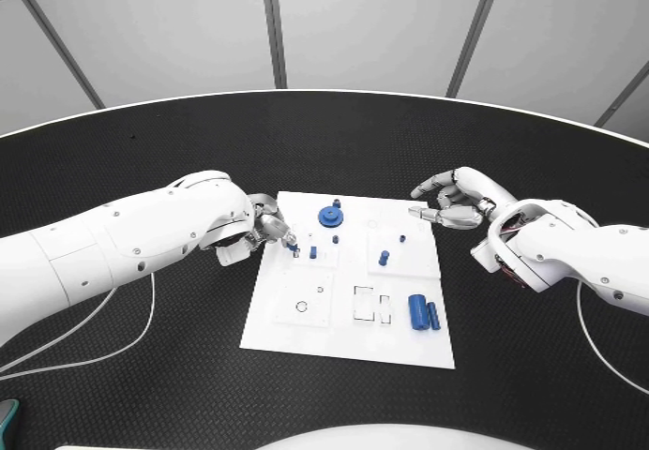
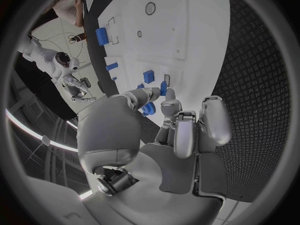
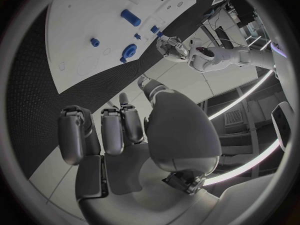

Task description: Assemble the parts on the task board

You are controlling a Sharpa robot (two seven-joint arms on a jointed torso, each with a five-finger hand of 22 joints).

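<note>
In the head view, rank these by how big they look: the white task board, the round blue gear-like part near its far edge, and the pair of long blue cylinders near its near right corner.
1. White task board, by far the largest.
2. Pair of long blue cylinders lying side by side.
3. Round blue gear-like part.
The last two look close in size; the pair, taken together, seems slightly larger.

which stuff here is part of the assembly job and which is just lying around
Job:
- task board
- round blue part
- two blue cylinders
- small blue peg
- small blue part at the left hand
- right hand, holding nothing

Lying about:
- white cables on the black table
</note>
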